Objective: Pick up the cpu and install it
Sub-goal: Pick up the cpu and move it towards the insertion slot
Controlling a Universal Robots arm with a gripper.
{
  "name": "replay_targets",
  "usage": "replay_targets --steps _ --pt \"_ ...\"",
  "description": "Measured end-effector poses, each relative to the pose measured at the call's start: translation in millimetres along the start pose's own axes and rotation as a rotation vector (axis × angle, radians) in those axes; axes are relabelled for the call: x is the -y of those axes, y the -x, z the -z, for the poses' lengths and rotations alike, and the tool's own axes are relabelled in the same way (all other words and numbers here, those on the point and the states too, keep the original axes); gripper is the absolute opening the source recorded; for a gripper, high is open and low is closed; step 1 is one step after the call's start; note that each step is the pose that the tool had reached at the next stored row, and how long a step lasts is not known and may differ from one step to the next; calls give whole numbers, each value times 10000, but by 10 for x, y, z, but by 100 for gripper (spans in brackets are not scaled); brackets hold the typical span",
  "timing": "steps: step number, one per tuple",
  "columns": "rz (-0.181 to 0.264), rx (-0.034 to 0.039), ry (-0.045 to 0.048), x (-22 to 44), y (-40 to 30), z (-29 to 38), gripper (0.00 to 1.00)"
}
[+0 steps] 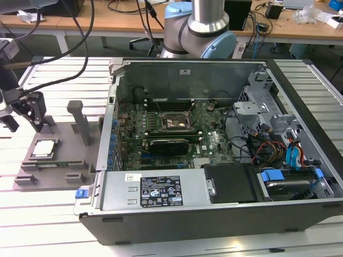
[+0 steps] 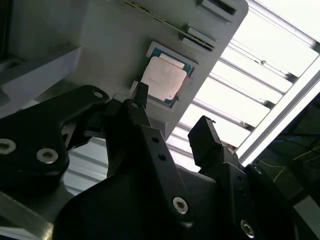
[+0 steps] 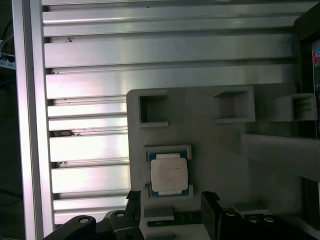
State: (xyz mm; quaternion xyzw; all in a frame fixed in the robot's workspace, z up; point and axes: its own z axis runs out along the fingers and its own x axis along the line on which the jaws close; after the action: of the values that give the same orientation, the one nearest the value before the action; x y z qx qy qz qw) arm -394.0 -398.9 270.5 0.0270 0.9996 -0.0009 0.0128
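The black two-fingered gripper [image 3: 170, 197] hangs with jaws part open and empty above the small silvery square cpu [image 3: 169, 174], seated near an edge of the grey plastic fixture tray [image 3: 215, 150]

Gripper [image 3: 171, 197]: the finger roots are cropped by the picture's edge in both wrist views. Cpu [image 2: 162, 79]: in the second wrist view, the edge nearest the jaws lies behind one fingertip [image 2: 141, 92], and its print is too small to read. Tray [image 3: 215, 150]: the stretch under the jaws is covered, and the side beyond them is cropped. Arm base [image 1: 206, 24]: cropped by the exterior view's edge.
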Motion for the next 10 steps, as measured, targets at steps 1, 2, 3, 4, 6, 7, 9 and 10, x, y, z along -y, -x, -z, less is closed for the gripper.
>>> replay_targets --steps 1,2,3,4,6,7,9,10 --pt "0 0 0 0 0 -13 60" --pt "0 0 0 0 -1 -23 60" --pt "0 -1 0 0 -1 -37 60" --pt "-1 0 0 0 -2 -49 60" --pt "0 0 -1 0 -2 -88 60" --pt "-1 0 -5 0 -3 -99 60" --pt "2 4 -55 0 -2 -139 60" --pt "24 8 -168 -1 2 -151 60"
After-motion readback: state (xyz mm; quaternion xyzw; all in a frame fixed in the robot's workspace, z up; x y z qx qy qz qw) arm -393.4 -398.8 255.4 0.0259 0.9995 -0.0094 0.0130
